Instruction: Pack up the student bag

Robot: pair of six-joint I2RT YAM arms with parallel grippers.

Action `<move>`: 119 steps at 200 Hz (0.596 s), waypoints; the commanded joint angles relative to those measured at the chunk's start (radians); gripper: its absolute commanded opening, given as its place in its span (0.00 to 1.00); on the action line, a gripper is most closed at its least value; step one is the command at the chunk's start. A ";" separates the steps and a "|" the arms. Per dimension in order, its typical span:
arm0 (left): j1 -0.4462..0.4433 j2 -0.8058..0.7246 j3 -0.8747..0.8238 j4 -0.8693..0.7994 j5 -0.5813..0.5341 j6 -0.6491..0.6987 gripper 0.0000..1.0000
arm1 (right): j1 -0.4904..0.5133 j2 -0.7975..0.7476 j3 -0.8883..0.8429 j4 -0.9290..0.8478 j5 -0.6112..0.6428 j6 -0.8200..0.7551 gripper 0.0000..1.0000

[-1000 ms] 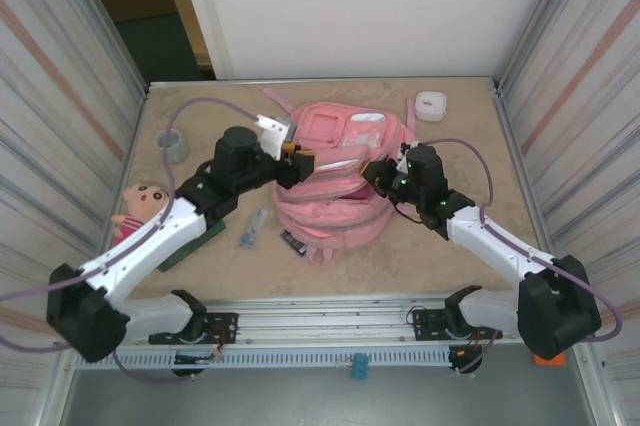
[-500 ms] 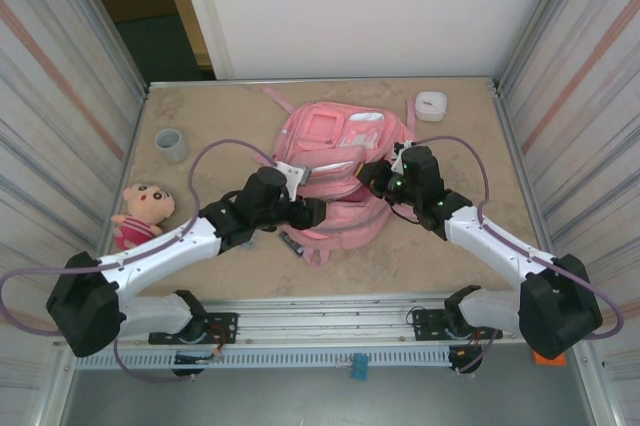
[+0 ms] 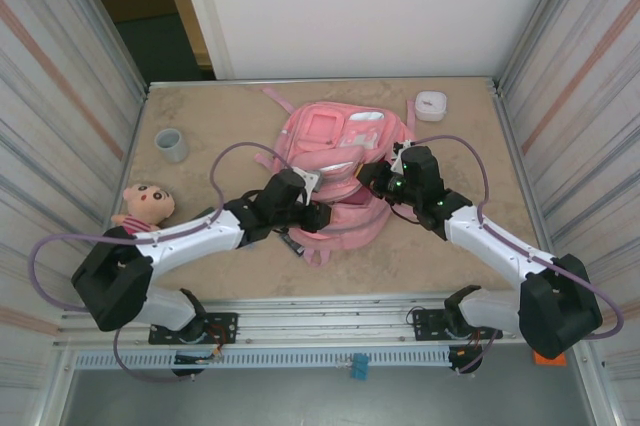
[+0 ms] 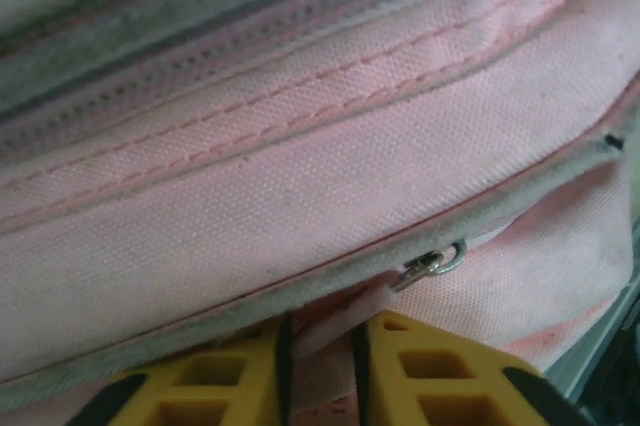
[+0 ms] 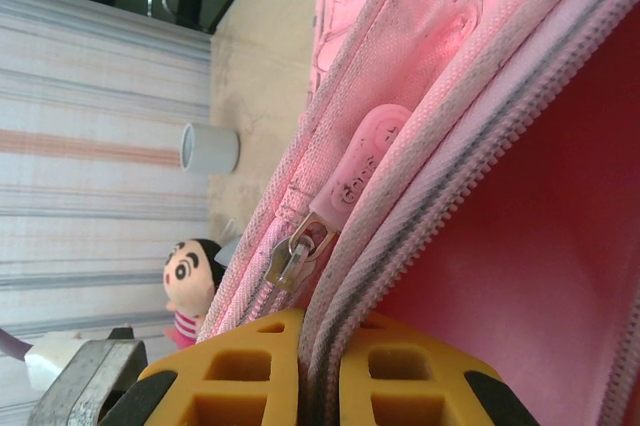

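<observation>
Pink bag lay on the table. We noted the left gripper nearly closed, closing on its zipper pull. The right gripper was clamped on its zipper edge.

surface: beige table | on it: pink student bag, grey cup, doll, white box

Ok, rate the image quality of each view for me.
Top external: evenly lit, sharp, only soft shadows. Left wrist: pressed so close to the student bag that its upper zipper band blurs. Right wrist: zipper pull sharp, cup behind slightly soft.
</observation>
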 commanded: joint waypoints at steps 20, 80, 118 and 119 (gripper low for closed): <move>-0.010 -0.042 0.023 0.024 -0.038 0.037 0.00 | -0.008 0.010 0.107 -0.026 -0.137 -0.084 0.00; 0.042 -0.193 -0.119 -0.165 -0.266 0.096 0.00 | -0.158 0.002 0.159 -0.150 -0.280 -0.141 0.00; 0.147 -0.284 -0.193 -0.107 -0.206 0.125 0.00 | -0.236 0.014 0.237 -0.283 -0.399 -0.207 0.00; 0.147 -0.285 -0.193 -0.100 -0.201 0.128 0.00 | -0.236 0.014 0.237 -0.284 -0.398 -0.205 0.01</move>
